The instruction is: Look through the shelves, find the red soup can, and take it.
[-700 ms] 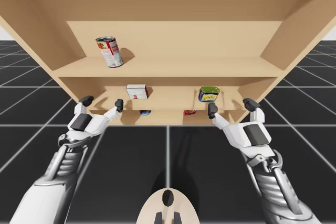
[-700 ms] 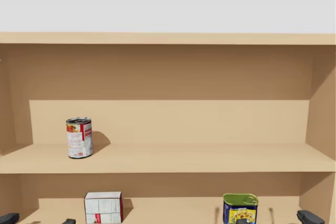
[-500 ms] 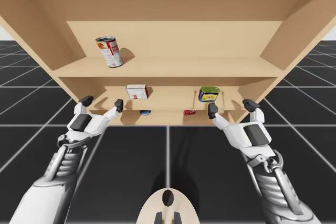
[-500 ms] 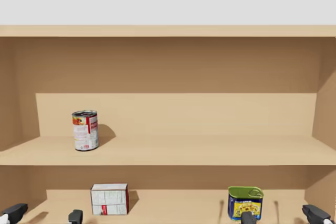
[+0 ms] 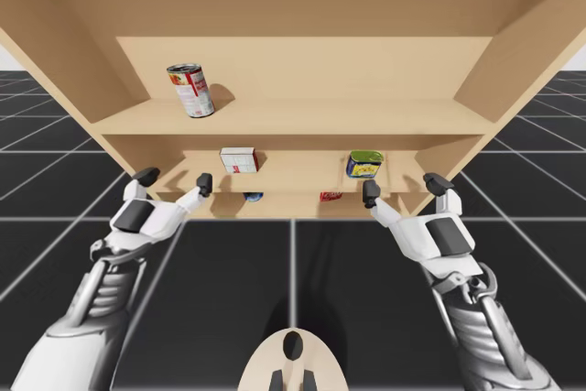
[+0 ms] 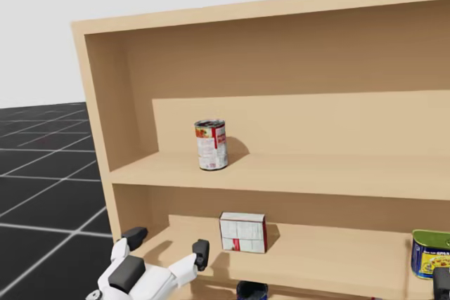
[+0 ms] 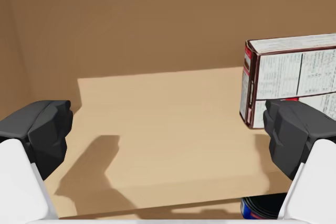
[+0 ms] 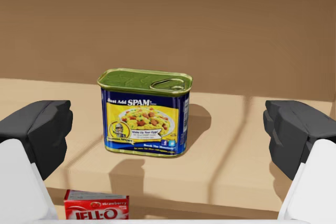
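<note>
The red and white soup can (image 5: 190, 90) (image 6: 211, 145) stands upright on the upper shelf (image 5: 366, 118), towards its left end. My left gripper (image 5: 174, 179) (image 6: 165, 244) (image 7: 168, 145) hovers open in front of the middle shelf's left end, well below the can, with nothing between its fingers. My right gripper (image 5: 403, 187) (image 8: 168, 145) is open too, facing a blue tin with a green lid (image 8: 145, 111) (image 5: 364, 164) (image 6: 431, 253) on the middle shelf.
A white and red box (image 5: 239, 160) (image 6: 243, 232) (image 7: 291, 80) stands on the middle shelf (image 6: 330, 254), ahead of my left gripper and to its right. On the lowest shelf lie a small red box (image 8: 96, 212) (image 5: 330, 196) and a dark blue object (image 5: 254, 196) (image 7: 262, 208). The cabinet's side walls (image 6: 109, 131) close in each end.
My head has turned left and down, so the shelf's left wall and the left hand now show. My left arm has shifted slightly left and outward. The right arm is still.
</note>
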`<state>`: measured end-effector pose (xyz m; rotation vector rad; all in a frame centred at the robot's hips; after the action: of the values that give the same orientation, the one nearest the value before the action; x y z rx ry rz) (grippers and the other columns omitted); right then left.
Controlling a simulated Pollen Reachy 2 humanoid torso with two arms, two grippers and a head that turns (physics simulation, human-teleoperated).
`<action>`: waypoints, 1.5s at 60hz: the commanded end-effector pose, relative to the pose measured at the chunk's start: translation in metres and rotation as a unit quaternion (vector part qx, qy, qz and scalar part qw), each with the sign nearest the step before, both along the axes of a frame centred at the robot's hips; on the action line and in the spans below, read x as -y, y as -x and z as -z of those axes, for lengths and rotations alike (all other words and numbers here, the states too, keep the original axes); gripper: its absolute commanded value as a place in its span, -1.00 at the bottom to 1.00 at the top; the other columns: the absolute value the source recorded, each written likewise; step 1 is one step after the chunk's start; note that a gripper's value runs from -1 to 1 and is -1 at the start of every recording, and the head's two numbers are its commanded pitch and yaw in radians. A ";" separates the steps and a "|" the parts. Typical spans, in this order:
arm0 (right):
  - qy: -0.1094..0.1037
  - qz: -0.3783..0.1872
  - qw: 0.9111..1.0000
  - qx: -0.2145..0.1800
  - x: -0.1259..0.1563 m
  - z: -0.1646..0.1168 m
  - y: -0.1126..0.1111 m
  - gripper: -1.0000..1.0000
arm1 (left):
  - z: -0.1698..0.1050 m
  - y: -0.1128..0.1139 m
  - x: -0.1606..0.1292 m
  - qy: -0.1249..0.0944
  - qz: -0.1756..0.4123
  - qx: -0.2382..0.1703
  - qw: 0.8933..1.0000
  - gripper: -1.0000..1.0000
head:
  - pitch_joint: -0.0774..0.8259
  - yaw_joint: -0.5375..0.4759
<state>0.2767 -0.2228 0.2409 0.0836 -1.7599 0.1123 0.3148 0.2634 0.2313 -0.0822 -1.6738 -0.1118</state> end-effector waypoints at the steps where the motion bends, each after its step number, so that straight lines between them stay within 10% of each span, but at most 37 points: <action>1: -0.010 0.000 1.000 -0.002 -0.003 0.001 0.001 -1.00 | -0.009 0.010 0.003 0.004 0.006 0.002 1.000 -1.00 | -0.58 0.64; 39: -0.012 0.011 1.000 -0.003 0.003 0.003 -0.002 -1.00 | -0.154 0.081 0.045 0.001 0.080 -0.035 0.996 -1.00 | -0.55 0.68; 90: -0.018 0.017 1.000 0.002 0.010 0.000 -0.003 -1.00 | -0.163 -0.070 0.060 0.024 -0.036 -0.104 0.994 -1.00 | -0.50 0.68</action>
<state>0.2797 -0.2329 0.2411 0.0747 -1.7656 0.0652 0.3669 0.2079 0.3966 -0.2524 -1.6850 -0.1538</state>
